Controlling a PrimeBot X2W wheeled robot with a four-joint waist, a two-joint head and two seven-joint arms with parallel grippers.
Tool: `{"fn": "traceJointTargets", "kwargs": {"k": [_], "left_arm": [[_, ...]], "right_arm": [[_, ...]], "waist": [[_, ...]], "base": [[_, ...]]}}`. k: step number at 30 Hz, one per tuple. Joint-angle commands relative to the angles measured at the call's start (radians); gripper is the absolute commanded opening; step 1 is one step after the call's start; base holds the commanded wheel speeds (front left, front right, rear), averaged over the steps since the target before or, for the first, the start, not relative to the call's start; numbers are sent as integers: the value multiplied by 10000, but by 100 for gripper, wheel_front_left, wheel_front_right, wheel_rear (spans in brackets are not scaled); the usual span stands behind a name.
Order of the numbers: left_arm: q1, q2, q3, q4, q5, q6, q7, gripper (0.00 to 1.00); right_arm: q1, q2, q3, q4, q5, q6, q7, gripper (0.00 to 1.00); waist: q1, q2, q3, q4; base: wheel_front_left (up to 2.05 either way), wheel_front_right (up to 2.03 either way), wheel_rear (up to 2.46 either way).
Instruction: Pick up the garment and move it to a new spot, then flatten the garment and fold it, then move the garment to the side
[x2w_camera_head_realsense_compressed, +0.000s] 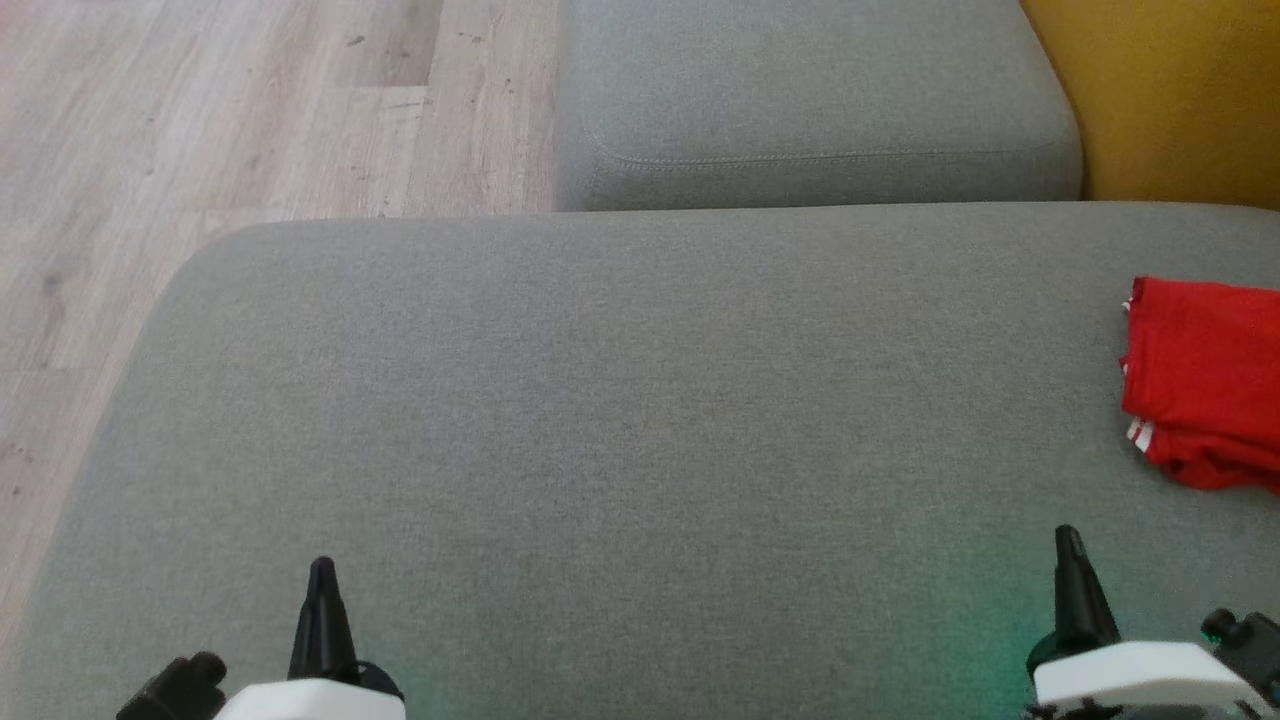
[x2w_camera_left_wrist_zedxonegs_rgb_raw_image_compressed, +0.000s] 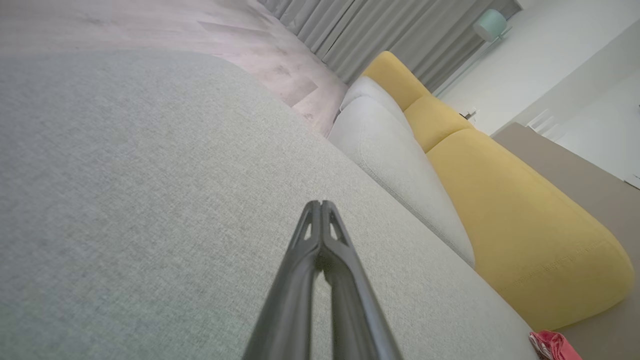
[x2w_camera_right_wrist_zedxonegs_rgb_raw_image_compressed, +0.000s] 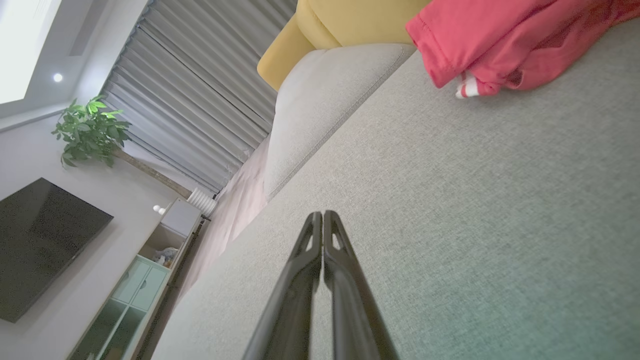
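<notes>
Garment (x2w_camera_head_realsense_compressed: 1205, 385) lies roughly folded at the sofa's (x2w_camera_head_realsense_compressed: 620, 400) right edge, apparently set aside; both jaws closed, empty; task seemingly finished

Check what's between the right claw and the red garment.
Just bare grey sofa cushion between the shut right claw and the red garment. The head view and right wrist view both show that stretch.

The left pincer (x2w_camera_head_realsense_compressed: 322, 578) points straight ahead with its two dark fingers pressed together, holding nothing, the white left wrist (x2w_camera_head_realsense_compressed: 312, 702) just behind it. The right pincer (x2w_camera_head_realsense_compressed: 1069, 545) is well apart from it, likewise closed and empty, ahead of the white right wrist (x2w_camera_head_realsense_compressed: 1140, 676).
</notes>
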Motion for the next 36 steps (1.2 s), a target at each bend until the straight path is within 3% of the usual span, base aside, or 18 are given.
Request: {"fn": "traceJointTargets", "kwargs": {"k": [1, 36], "left_arm": [[-585, 126, 258, -247, -333, -98, 94, 0], [-1392, 144, 1209, 8, -4647, -701, 1123, 0]], "right_arm": [[-696, -178, 21, -309, 343, 34, 89, 0], [-1585, -203, -495, -305, 4502, 53, 1115, 0]], "waist": [[-1, 0, 18, -13], [-1, 0, 395, -281]], "base": [[0, 0, 0], [0, 0, 0]]}}
